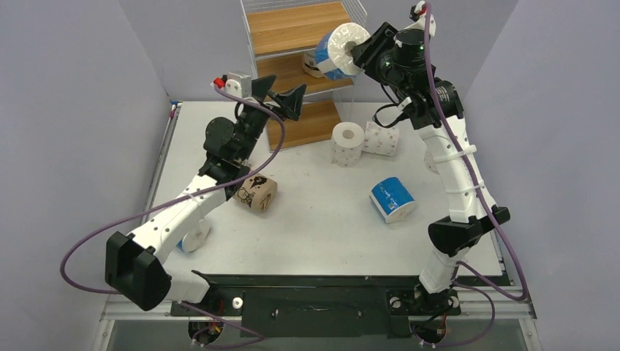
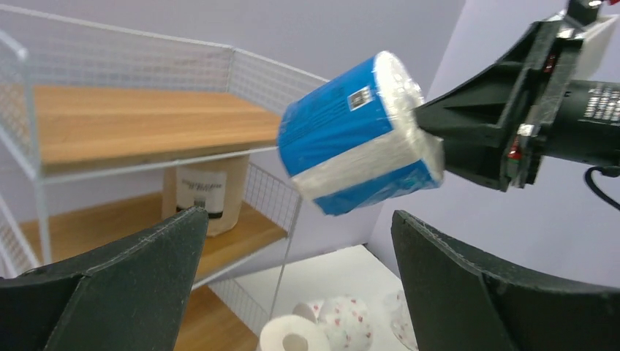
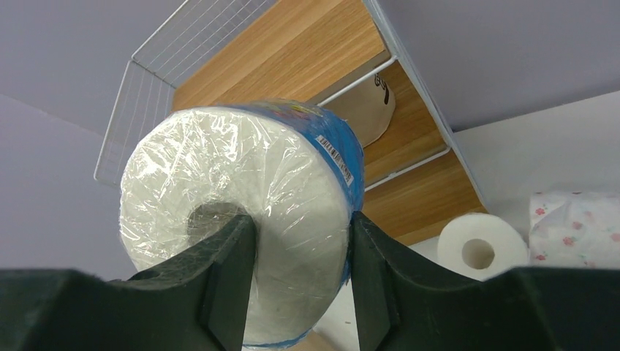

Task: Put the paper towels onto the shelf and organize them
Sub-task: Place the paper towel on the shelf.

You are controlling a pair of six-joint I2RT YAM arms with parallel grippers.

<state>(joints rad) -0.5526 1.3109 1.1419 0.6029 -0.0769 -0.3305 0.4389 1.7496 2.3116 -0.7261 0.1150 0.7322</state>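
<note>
Roll in blue wrap point(image 1: 340, 50): pinched at its hollow core by right gripper point(image 1: 363, 51), held aloft just beside shelf point(image 1: 292, 28), near the upper tiers. Left gripper point(image 1: 281, 91): jaws spread wide, holding nothing.

A blue-wrapped roll point(image 1: 338, 45) tilted in the air beside the wire-framed wooden shelf point(image 1: 292, 28).

At eight o'clock on the bench point(image 1: 322, 241), a roll point(image 1: 193, 237) lies mostly hidden under the left arm point(image 1: 183, 212): only a white end and a blue sliver show. The tan roll point(image 1: 313, 69) on the middle board of the shelf point(image 1: 292, 29) peeks from behind the blue roll point(image 1: 340, 50). The shelf top is cut off.
</note>
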